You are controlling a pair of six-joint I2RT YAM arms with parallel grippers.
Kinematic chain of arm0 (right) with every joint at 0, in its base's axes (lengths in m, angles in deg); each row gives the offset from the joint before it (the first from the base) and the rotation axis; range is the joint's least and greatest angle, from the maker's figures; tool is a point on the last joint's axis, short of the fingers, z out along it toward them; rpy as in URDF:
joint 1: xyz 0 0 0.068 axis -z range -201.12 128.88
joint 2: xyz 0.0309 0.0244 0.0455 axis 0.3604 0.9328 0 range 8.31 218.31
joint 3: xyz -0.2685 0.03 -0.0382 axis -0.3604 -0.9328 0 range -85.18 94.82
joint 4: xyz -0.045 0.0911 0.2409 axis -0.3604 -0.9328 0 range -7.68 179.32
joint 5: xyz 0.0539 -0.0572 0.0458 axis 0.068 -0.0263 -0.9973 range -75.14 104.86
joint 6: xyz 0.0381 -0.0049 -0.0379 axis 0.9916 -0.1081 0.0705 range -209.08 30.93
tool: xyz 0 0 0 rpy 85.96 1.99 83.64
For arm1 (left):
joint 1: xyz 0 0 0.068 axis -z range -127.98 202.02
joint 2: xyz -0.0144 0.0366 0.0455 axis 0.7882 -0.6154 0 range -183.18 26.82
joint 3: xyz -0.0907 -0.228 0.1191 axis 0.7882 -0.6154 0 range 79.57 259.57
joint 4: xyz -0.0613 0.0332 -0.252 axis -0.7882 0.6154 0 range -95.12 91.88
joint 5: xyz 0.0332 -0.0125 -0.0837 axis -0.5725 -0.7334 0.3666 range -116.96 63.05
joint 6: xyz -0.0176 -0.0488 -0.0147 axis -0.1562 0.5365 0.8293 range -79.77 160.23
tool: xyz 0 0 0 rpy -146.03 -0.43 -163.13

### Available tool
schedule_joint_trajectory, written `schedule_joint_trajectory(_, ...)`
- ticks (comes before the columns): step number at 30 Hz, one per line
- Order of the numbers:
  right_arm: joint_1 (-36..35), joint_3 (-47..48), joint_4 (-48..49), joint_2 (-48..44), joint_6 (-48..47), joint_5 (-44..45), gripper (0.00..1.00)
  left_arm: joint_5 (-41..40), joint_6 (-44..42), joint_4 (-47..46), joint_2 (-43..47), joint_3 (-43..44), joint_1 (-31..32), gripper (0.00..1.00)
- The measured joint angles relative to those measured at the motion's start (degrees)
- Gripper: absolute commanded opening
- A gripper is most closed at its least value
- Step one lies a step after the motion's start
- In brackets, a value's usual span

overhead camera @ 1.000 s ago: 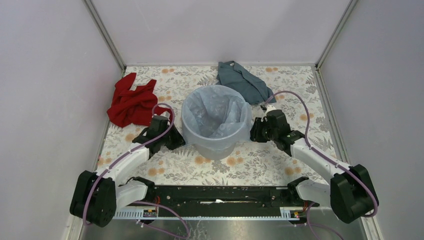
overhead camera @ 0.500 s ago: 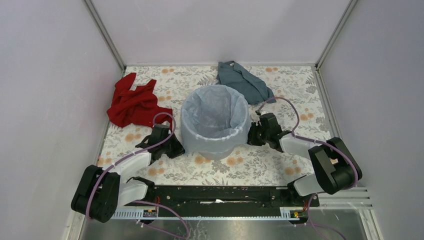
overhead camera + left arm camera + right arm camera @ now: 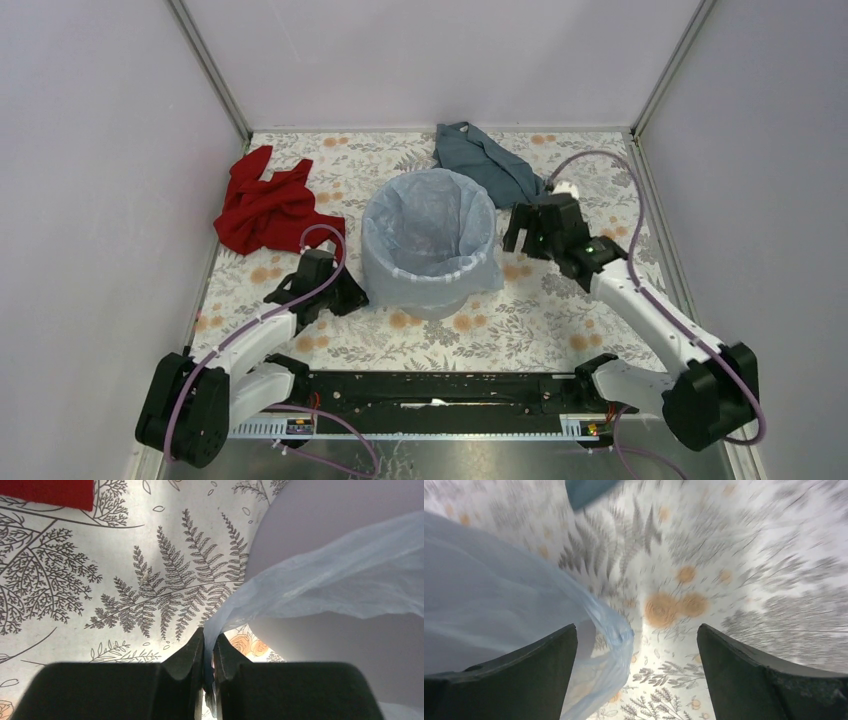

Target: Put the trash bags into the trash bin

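Bin: one, grey, round, upright mid-table.
Bag: one, pale blue, lining the bin, edge folded out over the rim and hanging down the outer wall.
Cloths: two, one red cloth at far left, one teal-grey cloth behind the bin.
Grippers: two.
Left gripper: pressed together on the bag's hem at the bin's left side.
Right gripper: spread wide just right of the bin, holding nothing; the hem hangs beside one finger.

The right gripper is now off the trash bin, farther back and to the right, jaws wide apart. The trash bag now lies spread over the bin's whole rim.
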State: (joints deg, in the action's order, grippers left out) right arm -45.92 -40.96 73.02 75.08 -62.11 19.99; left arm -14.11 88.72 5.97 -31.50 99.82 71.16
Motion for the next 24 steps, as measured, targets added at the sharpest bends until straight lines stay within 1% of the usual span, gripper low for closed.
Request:
schedule_joint_trajectory(2,0.0,6.6,-5.9,-2.1,-1.2,4.8,0.97,0.0,-0.5,0.0,-0.5,0.0,0.0,0.12)
schedule_joint_trajectory(3,0.0,10.0,-7.9,-2.6,-1.9,6.4,0.99,0.0,-0.6,-0.1,-1.2,0.0,0.0,0.12)
schedule_joint_trajectory(6,-1.7,23.6,-13.9,-2.1,-5.7,9.6,1.0,0.3,-0.7,-0.1,-2.4,0.0,0.0,0.13)
schedule_joint_trajectory(8,-5.6,33.5,-16.3,0.1,-8.2,9.9,1.0,0.4,-0.7,-0.4,-2.4,0.0,0.0,0.13)
schedule_joint_trajectory(10,-11.5,44.0,-18.0,4.6,-10.1,8.5,0.99,0.5,-0.7,-0.5,-2.4,0.0,0.0,0.14)
schedule_joint_trajectory(11,-13.9,47.5,-18.3,6.6,-10.6,7.6,0.97,0.7,-0.7,-0.6,-2.4,0.0,0.0,0.14)
schedule_joint_trajectory(13,-19.0,52.9,-18.9,11.6,-11.3,7.0,0.83,0.9,-0.7,-0.7,-2.4,0.0,0.0,0.14)
schedule_joint_trajectory(15,-23.5,54.9,-19.2,16.1,-11.8,6.5,0.69,1.1,-0.7,-0.7,-2.4,0.0,0.0,0.15)
schedule_joint_trajectory(18,-27.7,54.6,-19.8,23.6,-11.9,4.9,0.62,1.4,-0.9,-0.7,-1.7,0.0,0.0,0.15)
schedule_joint_trajectory(19,-28.4,53.9,-19.7,25.9,-11.8,4.7,0.62,1.6,-0.9,-0.7,-1.4,0.0,0.0,0.15)
schedule_joint_trajectory(22,-28.6,50.6,-17.4,30.1,-11.8,6.3,0.7,2.0,-1.3,-0.7,-0.7,0.0,0.0,0.15)
schedule_joint_trajectory(24,-28.4,47.3,-13.5,31.0,-11.9,9.5,0.75,2.1,-1.5,-0.7,-0.4,0.0,0.0,0.15)
